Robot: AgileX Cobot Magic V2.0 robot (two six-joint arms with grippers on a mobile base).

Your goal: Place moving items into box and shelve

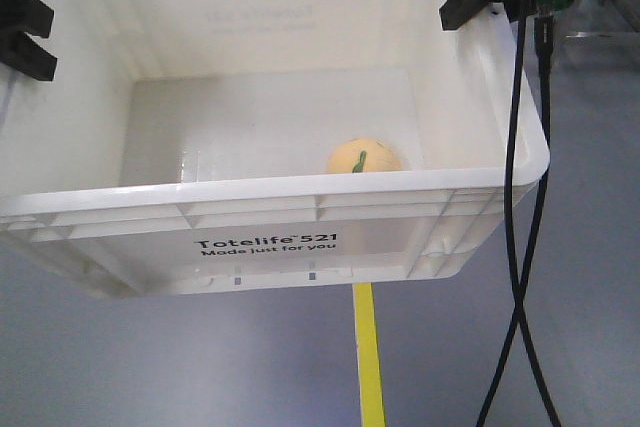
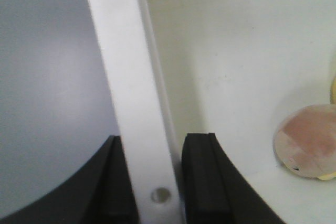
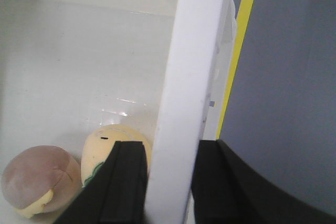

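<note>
Starting at the left claw [image 2: 152, 182], we find its two black fingers drawn narrow on either side of the white side wall of the box [image 1: 260, 232], one outside and one inside, clamped on it as far as we can judge. The right claw [image 3: 169, 182] takes the opposite wall the same way, a pad against each face. Just inside that right wall, on the bottom of the box, lie both toys. The yellow-orange ball [image 1: 363, 158] rests near the front wall, and the pinkish ball [image 2: 310, 148] sits just beside it; we cannot tell whether they touch, and the front view hides the pink one behind the near wall. So we judge the loading half done, with shelving the box left to do; no shelf shows in any view. The yellow ball is smooth with a thin green stripe. The pink one is matte, with a cream patch low on its side. The box is a glossy white tote with a ribbed rim and black print, "Totelife 521 Made just for you". Beneath and beyond it we see only grey floor [image 1: 120, 367], a yellow tape line [image 1: 368, 357] and hanging black cables [image 1: 518, 247], which suggests the box is held up between the arms.
</note>
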